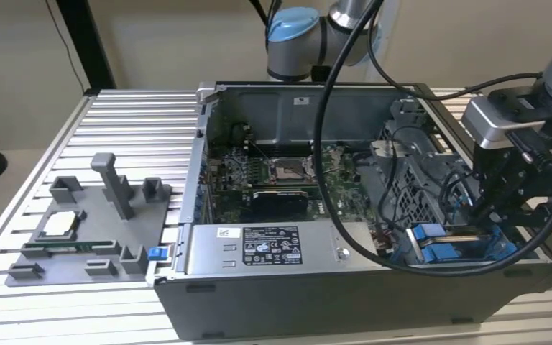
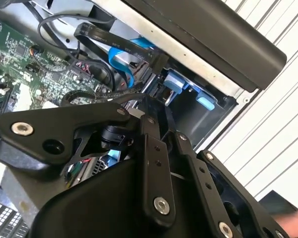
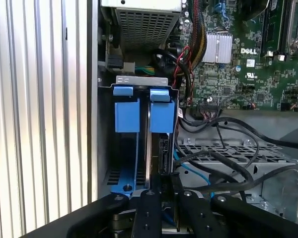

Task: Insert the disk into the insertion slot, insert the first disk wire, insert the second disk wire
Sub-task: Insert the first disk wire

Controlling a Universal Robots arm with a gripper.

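Gripper [image 3: 164, 187] points down into the case [image 1: 353, 305] at its near corner on the exterior view's right. Its fingers [image 2: 151, 134] are drawn narrow, almost together; whether they pinch anything is hidden. The tips are at the slot [image 3: 125, 116] with its blue clips, where the disk [image 3: 162, 118] stands on edge. A blue cable [image 2: 123, 62] loops close by. Left along the near wall lies the supply box [image 1: 209, 250], its black-and-white label [image 1: 270, 246] facing up. A grey fixture [image 1: 84, 230] sits far left on the table [image 1: 132, 122].
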